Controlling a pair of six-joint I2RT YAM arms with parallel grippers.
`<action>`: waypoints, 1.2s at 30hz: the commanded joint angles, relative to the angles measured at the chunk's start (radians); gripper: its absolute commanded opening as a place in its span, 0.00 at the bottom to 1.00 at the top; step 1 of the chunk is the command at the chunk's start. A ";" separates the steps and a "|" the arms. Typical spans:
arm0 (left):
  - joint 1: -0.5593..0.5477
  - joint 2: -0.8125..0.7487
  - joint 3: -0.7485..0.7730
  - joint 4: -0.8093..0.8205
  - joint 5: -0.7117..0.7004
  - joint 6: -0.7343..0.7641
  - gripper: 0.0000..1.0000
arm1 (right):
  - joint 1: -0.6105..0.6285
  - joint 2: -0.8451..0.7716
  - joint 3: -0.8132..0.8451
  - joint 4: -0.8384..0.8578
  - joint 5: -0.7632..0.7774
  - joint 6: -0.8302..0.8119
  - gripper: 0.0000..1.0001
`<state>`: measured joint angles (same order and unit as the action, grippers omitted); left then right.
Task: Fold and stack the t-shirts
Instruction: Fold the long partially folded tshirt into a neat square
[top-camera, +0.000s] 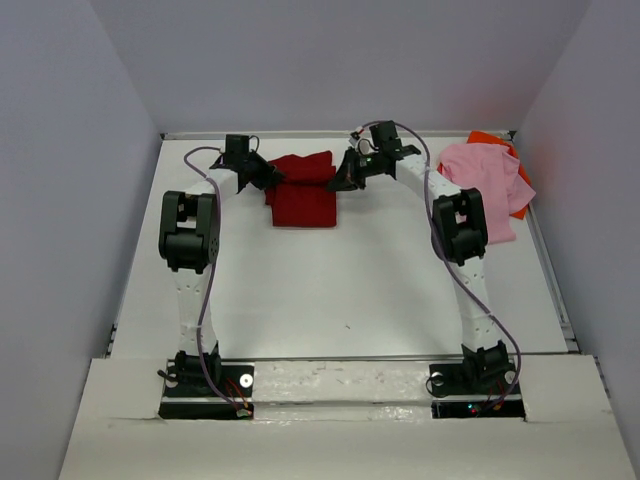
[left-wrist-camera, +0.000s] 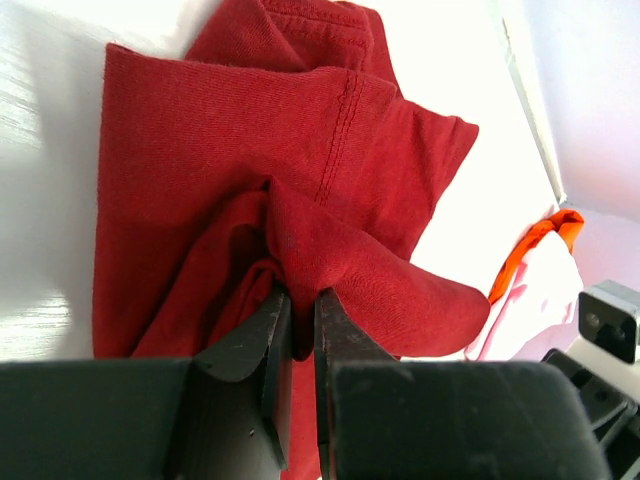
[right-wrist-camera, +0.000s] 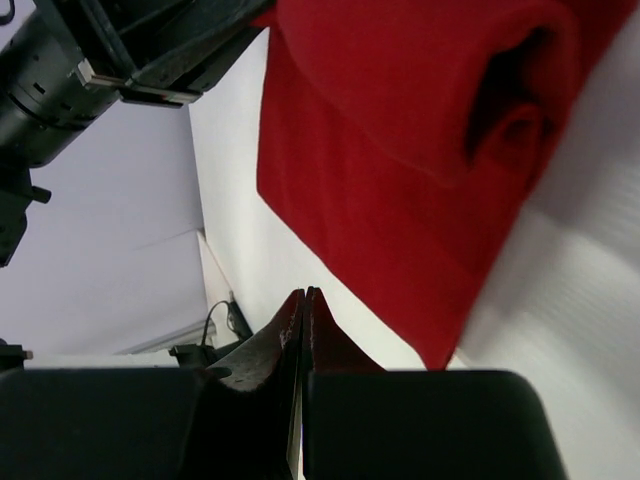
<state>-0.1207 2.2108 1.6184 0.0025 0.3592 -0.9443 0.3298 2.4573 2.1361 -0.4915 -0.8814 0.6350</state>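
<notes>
The dark red t-shirt (top-camera: 302, 195) lies partly folded at the back middle of the table. My left gripper (top-camera: 272, 178) is at its left edge, shut on a pinched fold of the dark red cloth (left-wrist-camera: 260, 130), which bunches up between the jaws of the left gripper (left-wrist-camera: 300, 295). My right gripper (top-camera: 338, 182) hovers by the shirt's right edge. Its jaws (right-wrist-camera: 304, 292) are shut with nothing between them, and the dark red shirt (right-wrist-camera: 400, 130) lies just beyond the tips. The light pink t-shirt (top-camera: 485, 185) lies crumpled at the back right on top of the bright orange t-shirt (top-camera: 518, 195).
The table's back rim (top-camera: 330, 133) runs close behind both grippers, and the right rim (top-camera: 552, 270) passes beside the pink shirt. My left arm's wrist (right-wrist-camera: 120, 50) shows close to the right gripper. Orange cloth (left-wrist-camera: 530, 250) peeks out at the right of the left wrist view.
</notes>
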 joint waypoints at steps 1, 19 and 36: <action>0.007 -0.054 0.029 0.004 -0.003 0.010 0.15 | 0.055 0.022 0.025 0.099 -0.016 0.060 0.00; 0.016 -0.075 0.046 -0.055 -0.025 0.018 0.99 | 0.103 0.229 0.139 0.105 0.102 0.100 0.00; -0.023 -0.362 -0.115 -0.243 -0.023 0.058 0.99 | 0.152 0.126 0.015 -0.097 0.200 -0.084 0.00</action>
<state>-0.1184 1.9274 1.5066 -0.1211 0.3351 -0.9268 0.4530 2.6183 2.1777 -0.4522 -0.7685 0.6476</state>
